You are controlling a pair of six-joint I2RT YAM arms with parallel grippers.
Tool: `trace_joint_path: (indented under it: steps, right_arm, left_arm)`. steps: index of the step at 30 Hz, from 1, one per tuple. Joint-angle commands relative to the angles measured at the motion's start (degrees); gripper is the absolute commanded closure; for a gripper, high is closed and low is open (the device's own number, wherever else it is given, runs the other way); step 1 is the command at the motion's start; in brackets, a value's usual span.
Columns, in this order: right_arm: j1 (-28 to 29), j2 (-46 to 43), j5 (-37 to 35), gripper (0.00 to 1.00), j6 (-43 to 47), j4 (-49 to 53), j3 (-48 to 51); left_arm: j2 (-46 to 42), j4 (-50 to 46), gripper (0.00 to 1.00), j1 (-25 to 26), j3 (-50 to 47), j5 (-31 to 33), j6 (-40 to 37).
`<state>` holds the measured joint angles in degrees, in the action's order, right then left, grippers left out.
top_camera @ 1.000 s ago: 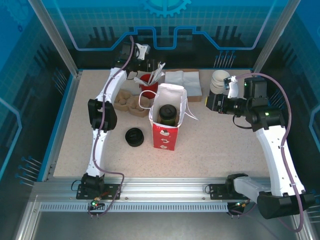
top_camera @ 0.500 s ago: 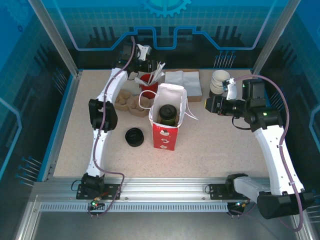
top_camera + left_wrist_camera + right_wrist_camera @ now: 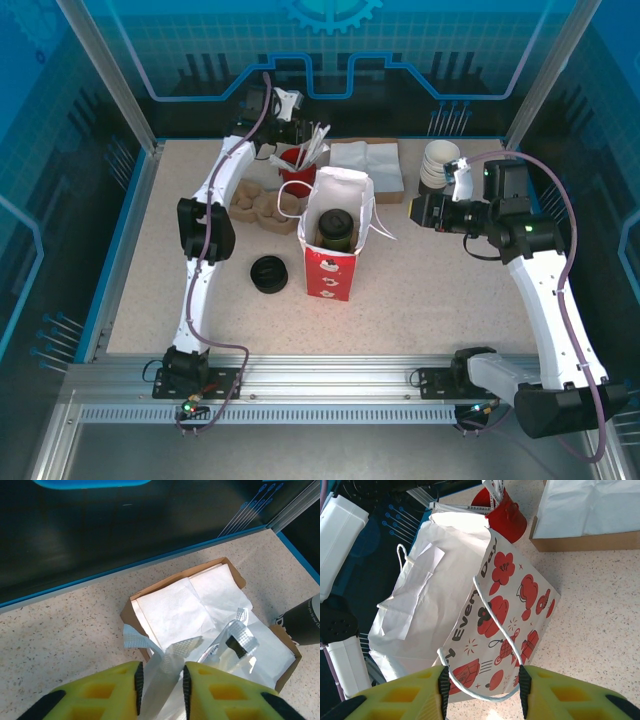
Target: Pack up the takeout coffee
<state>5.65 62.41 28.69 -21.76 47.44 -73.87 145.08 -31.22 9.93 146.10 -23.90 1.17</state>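
Overhead, the takeout coffee (image 3: 335,226) stands upright inside the red-and-white bag (image 3: 330,275) at mid-table, lid up. Its long axis is vertical, so only the bag's open mouth gives a way to it. The left gripper (image 3: 296,143) hangs at the far side over the red cup (image 3: 296,180). The right gripper (image 3: 414,208) sits just right of the bag and is likely the handier arm.

At the left wrist, the fingers (image 3: 100,695) stand close on either side of a clear-wrapped packet (image 3: 227,642); whether they pinch it I cannot tell.

At the right wrist, the fingers (image 3: 405,700) are parted, with the bag's cord handle (image 3: 455,682) beyond their tips.
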Motion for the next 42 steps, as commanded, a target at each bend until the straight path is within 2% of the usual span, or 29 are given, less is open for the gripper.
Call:
trace_joint_path:
  steps: [1,8,17,28,36,42]
  right_arm:
    - [0.85,-1.24,0.75,0.56,1.28,-0.68,0.48]
    - [0.78,-1.70,0.93,0.55,1.29,-1.11,1.09]
    - [0.73,-2.20,1.52,0.55,1.72,-1.45,1.25]
    - [0.55,-2.51,2.56,0.55,1.98,-2.69,-0.12]
    - [0.40,-2.65,2.81,0.55,2.55,-4.01,-1.31]
    - [0.40,-2.91,2.37,0.55,3.35,-4.71,-2.32]
  left_arm:
    - [-4.65,-0.70,0.73,0.26,-0.19,0.72,-1.17]
    - [-7.03,-1.45,0.80,0.26,-1.17,1.48,-2.05]
    - [-11.08,-2.65,0.84,0.26,-1.94,2.01,-2.40]
    - [-23.72,-1.44,0.87,0.45,-7.43,4.75,-2.82]
    - [-33.71,-5.95,0.87,3.13,-5.92,8.37,-4.99]
    - [-42.09,-9.18,0.87,7.95,-6.37,11.77,-7.01]
